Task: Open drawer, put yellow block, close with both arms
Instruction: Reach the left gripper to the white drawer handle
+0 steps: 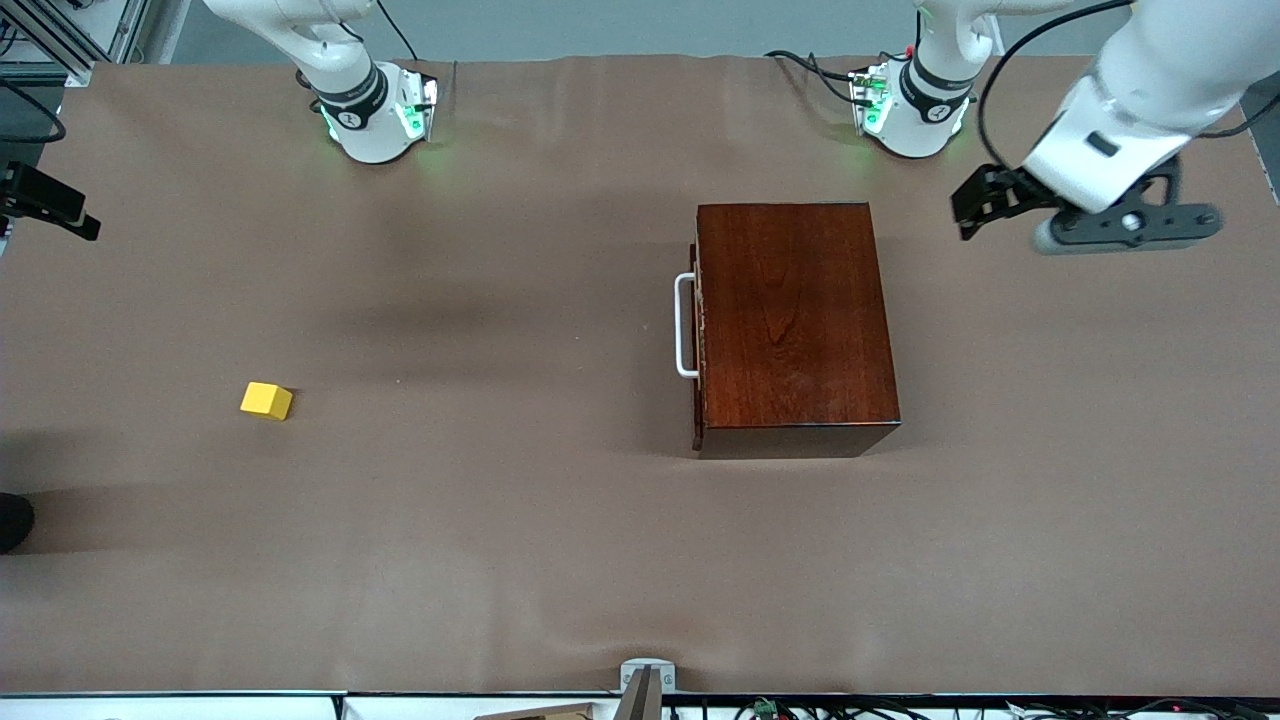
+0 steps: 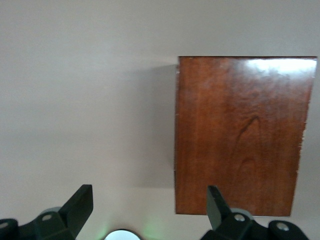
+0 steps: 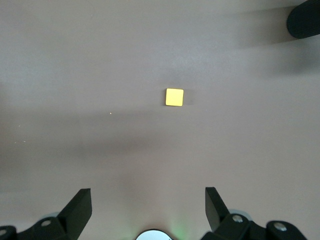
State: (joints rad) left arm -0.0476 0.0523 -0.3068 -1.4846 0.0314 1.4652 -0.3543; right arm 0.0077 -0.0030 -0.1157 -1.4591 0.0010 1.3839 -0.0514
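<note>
Drawer [image 1: 697, 325] closed in mahogany box [image 1: 795, 320], white handle [image 1: 685, 325] facing the right arm's end; yellow block [image 1: 266, 401] far off toward that end, nearer the camera; table [image 1: 500, 560] open around both. Nothing done yet.

Left wrist view: left gripper [image 2: 147, 207] wide, empty, over the box's edge.

Right wrist view: right gripper [image 3: 147, 207] wide, empty, high over the block.

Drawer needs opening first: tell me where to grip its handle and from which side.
Grip the white U-shaped handle at mid-bar, coming from the right arm's end of the table. It stands clear of the closed drawer front, leaving a finger gap.
</note>
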